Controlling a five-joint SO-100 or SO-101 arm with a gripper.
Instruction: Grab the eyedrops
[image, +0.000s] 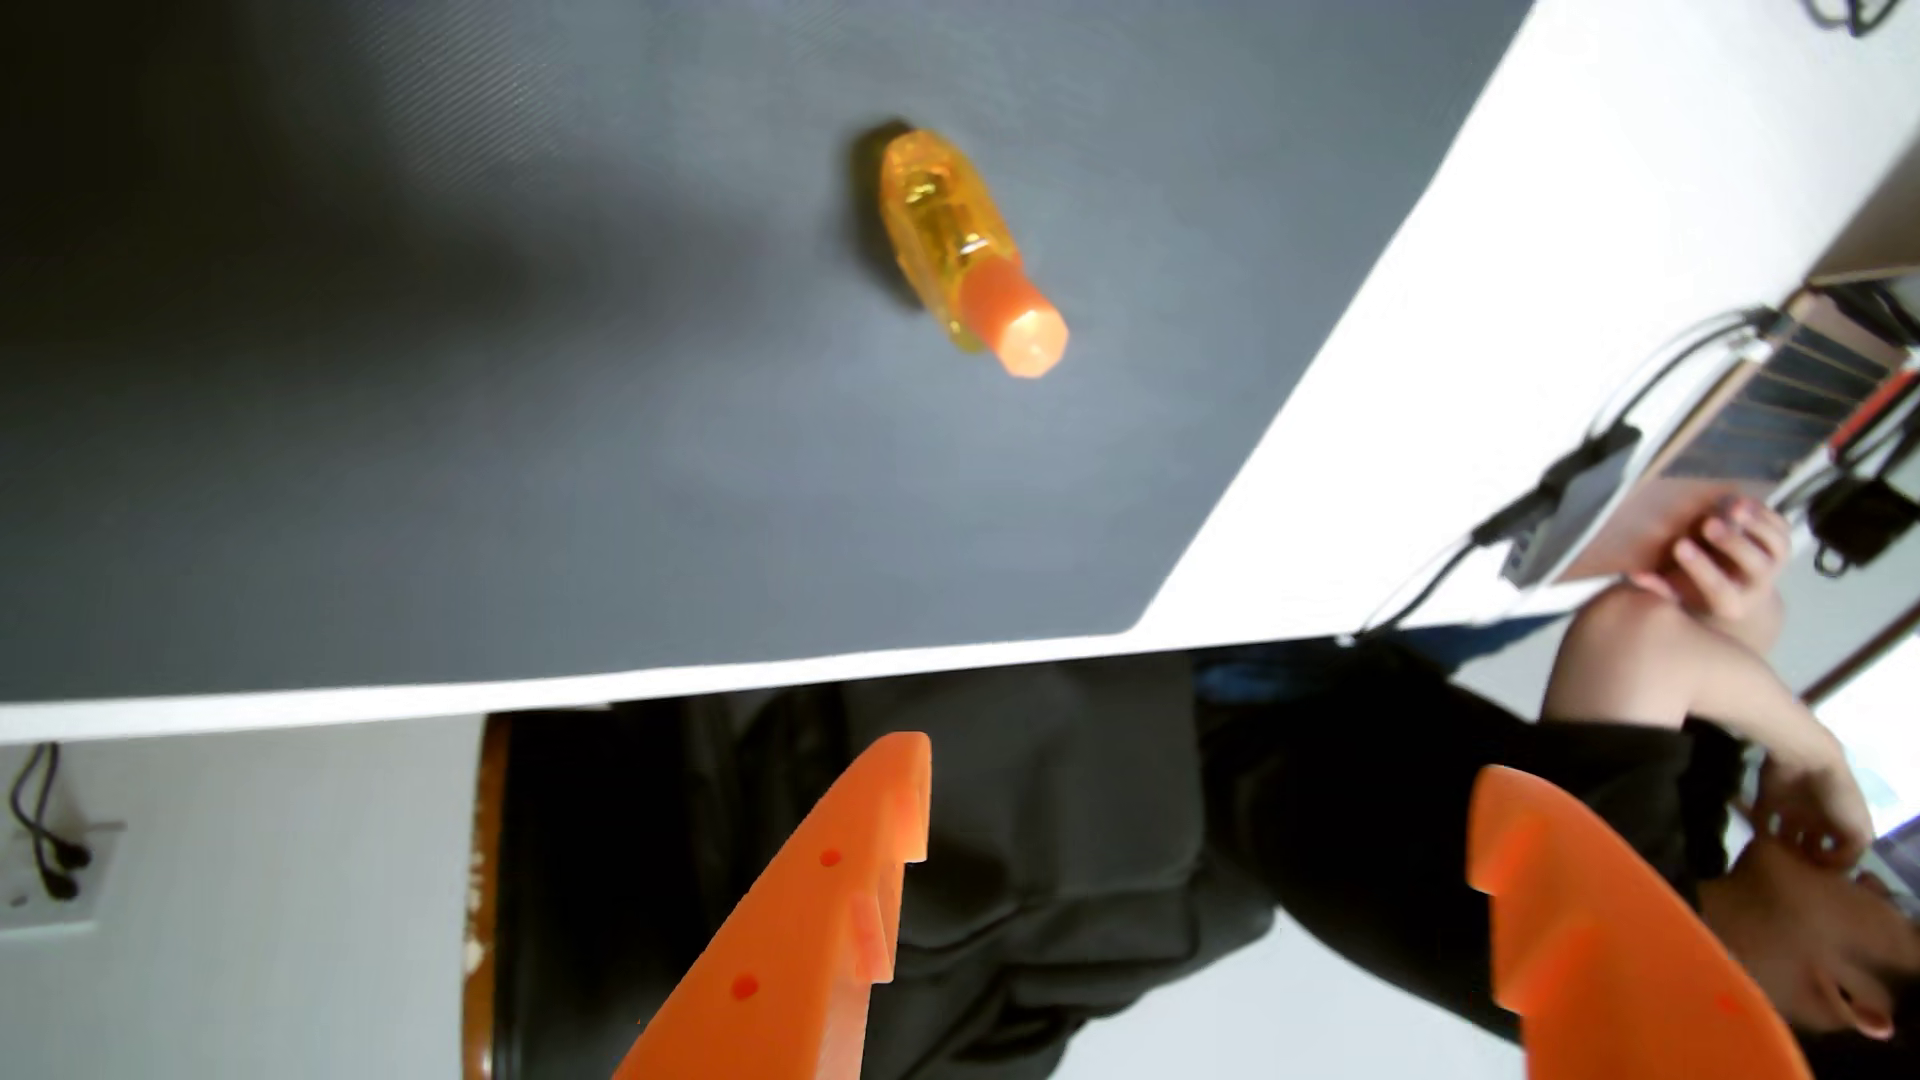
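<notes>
The eyedrops (961, 254) are a small clear yellow bottle with an orange cap, standing on a dark grey mat (520, 415) in the wrist view. The picture is upside down, so the bottle's cap points toward the lower right. My gripper (1195, 800) has two orange fingers (831, 914) that enter from the bottom edge. They stand wide open with nothing between them. The gripper is well away from the bottle, past the mat's edge in the picture.
The mat lies on a white table (1455, 363). A person in dark clothes (1143, 831) sits at the table edge with a hand (1725, 561) by a laptop (1766, 405) and cables at the right. A wall socket (52, 841) shows at lower left.
</notes>
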